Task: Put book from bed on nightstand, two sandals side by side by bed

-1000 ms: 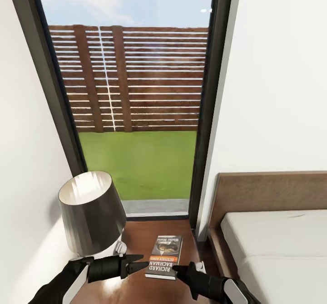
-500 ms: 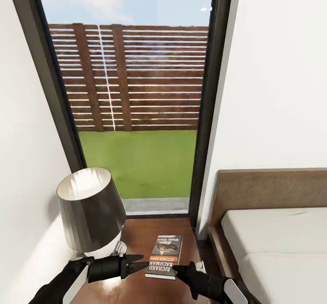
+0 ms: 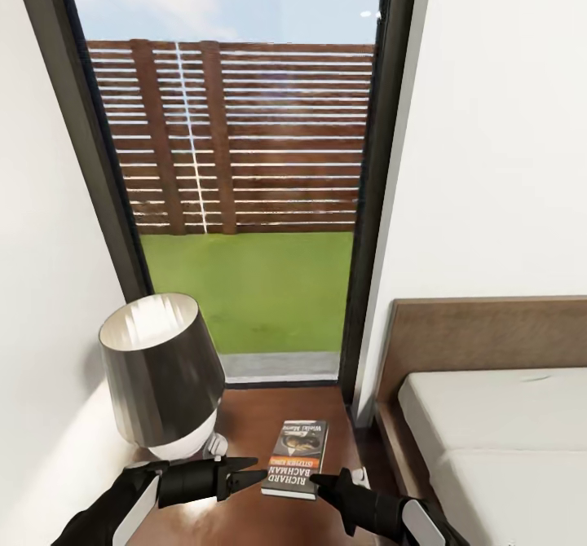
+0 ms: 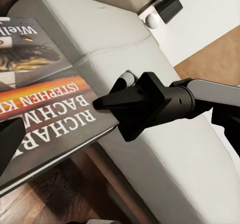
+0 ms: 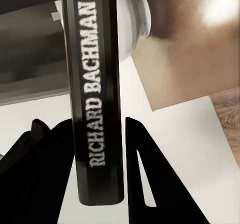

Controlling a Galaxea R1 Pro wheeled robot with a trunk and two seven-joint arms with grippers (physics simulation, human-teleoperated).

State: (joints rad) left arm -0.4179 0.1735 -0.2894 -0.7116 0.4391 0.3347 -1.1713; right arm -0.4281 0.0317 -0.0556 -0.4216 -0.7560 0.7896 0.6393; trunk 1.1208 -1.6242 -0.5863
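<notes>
book (image 3: 297, 460) held in the air above nightstand (image 3: 244, 424) tabletop, beside lamp (image 3: 161, 379) | right end effector (image 3: 319, 481) straddling its spine at near edge, fingers closed, still holding it | left end effector (image 3: 251, 473) hovering opposite corner, grip state unclear | long axis running away from robot

The book (image 3: 296, 458) carries "RICHARD BACHMAN" in white on its cover, over an orange band reading "(STEPHEN KING)" toward 12 o'clock; its spine (image 5: 96, 98) repeats "RICHARD BACHMAN" in white
</notes>
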